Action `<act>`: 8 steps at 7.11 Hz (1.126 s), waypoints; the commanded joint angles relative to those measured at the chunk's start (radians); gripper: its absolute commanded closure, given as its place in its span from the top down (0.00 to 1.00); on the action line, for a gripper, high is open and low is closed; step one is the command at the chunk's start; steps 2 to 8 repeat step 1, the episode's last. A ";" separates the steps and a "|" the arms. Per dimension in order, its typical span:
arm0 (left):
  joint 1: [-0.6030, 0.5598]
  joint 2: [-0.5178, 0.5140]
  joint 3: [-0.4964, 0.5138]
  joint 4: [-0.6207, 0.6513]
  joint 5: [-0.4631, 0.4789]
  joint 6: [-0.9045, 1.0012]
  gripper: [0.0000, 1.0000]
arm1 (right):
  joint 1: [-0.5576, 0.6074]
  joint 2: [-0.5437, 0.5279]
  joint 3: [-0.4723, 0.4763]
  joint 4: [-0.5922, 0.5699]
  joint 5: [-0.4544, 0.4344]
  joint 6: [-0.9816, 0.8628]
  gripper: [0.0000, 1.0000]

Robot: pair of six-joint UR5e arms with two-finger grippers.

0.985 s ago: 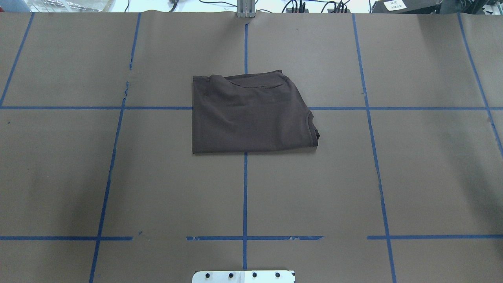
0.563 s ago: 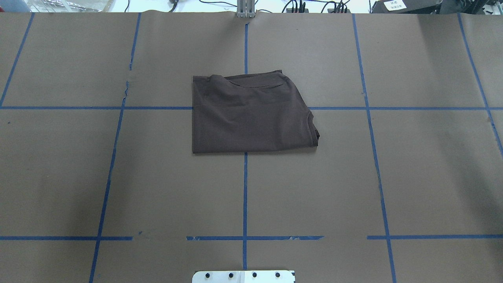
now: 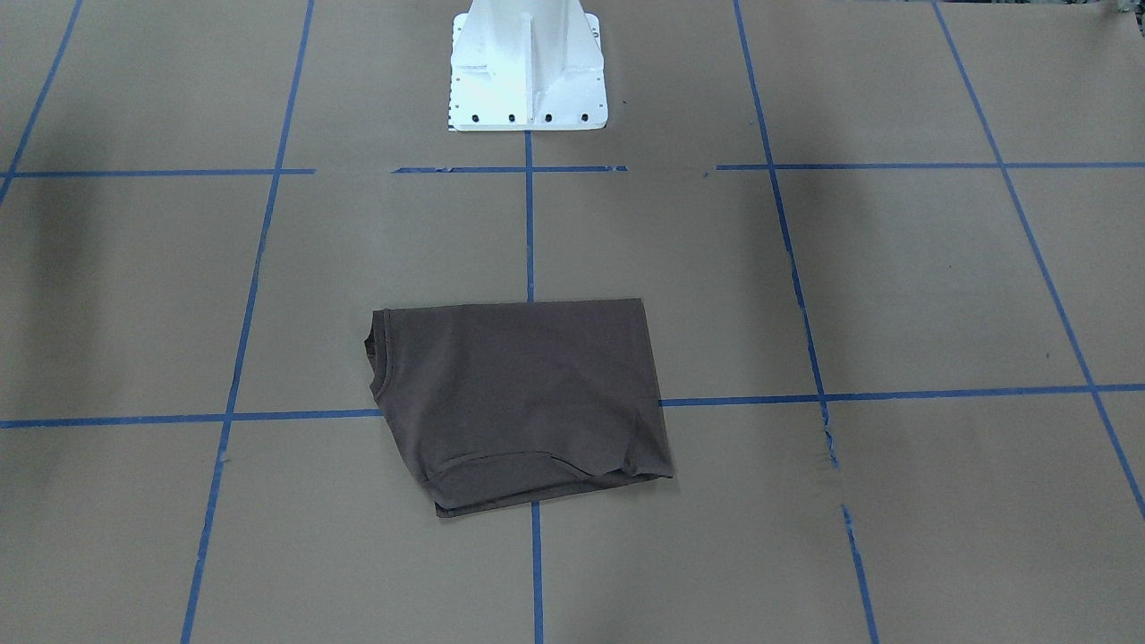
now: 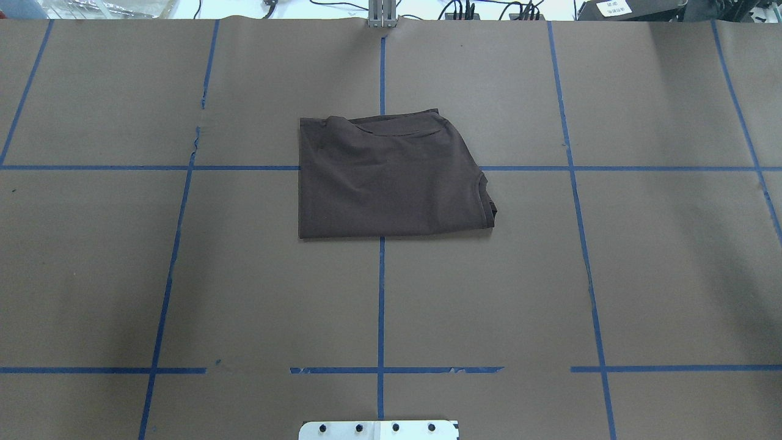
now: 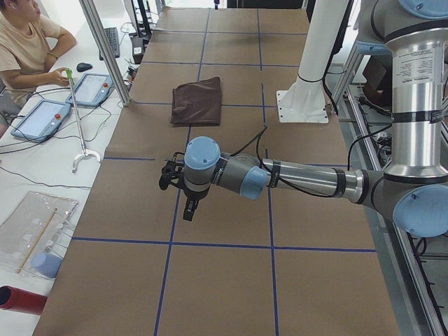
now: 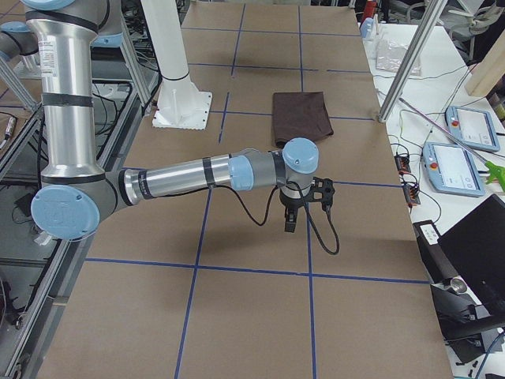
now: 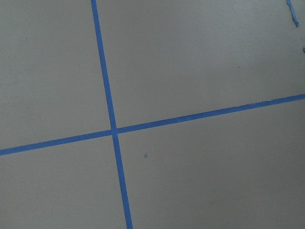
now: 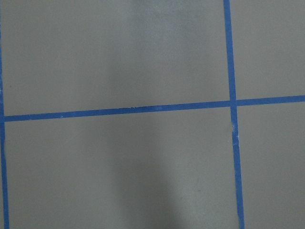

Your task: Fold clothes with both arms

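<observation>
**Desk:** Where does the T-shirt (image 4: 391,177) lie?

**Photographer:** It is folded into a compact block at the middle of the table (image 4: 641,275). It lies flat on the brown paper, across a crossing of the blue tape (image 4: 381,305) lines. Its ribbed collar (image 4: 487,203) sits at the edge on the robot's right. The white pedestal (image 3: 528,72) stands well apart from it, at the robot's edge of the table.

**Desk:** And the arms?

**Photographer:** Neither touches the cloth. The left arm (image 5: 301,178) stretches high over bare paper toward its own end of the table. The left gripper (image 5: 189,204) points down high above the paper, well apart from the shirt. The right arm (image 6: 181,178) mirrors it at the opposite end, with the right gripper (image 6: 289,221) hanging over paper too (both wrist cameras take in only paper and crossed tape).

**Desk:** Are the pincers open or closed?

**Photographer:** Cannot tell for either one. They show only in the two side views, small and dark.

**Desk:** Anyone else in shot?

**Photographer:** A person (image 5: 24,42) sits off the far side of the table, beside two blue-edged tablets (image 5: 87,89).
</observation>
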 commanded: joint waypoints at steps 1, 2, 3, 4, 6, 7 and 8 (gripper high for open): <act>0.001 -0.009 -0.021 0.000 0.002 0.000 1.00 | 0.000 0.001 -0.001 0.000 0.000 0.000 1.00; 0.001 -0.009 -0.021 0.000 0.002 0.000 1.00 | 0.000 0.001 -0.001 0.000 0.000 0.000 1.00; 0.001 -0.009 -0.021 0.000 0.002 0.000 1.00 | 0.000 0.001 -0.001 0.000 0.000 0.000 1.00; 0.001 -0.009 -0.021 0.000 0.002 0.000 1.00 | 0.000 0.001 -0.001 0.000 0.000 0.000 1.00; 0.001 -0.009 -0.021 0.000 0.002 0.000 1.00 | 0.000 0.001 -0.001 0.000 0.000 0.000 1.00; 0.001 -0.009 -0.021 0.000 0.002 0.000 1.00 | 0.000 0.001 -0.001 0.000 0.000 0.000 1.00; 0.001 -0.009 -0.021 0.000 0.002 0.000 1.00 | 0.000 0.001 -0.001 0.000 0.000 0.000 1.00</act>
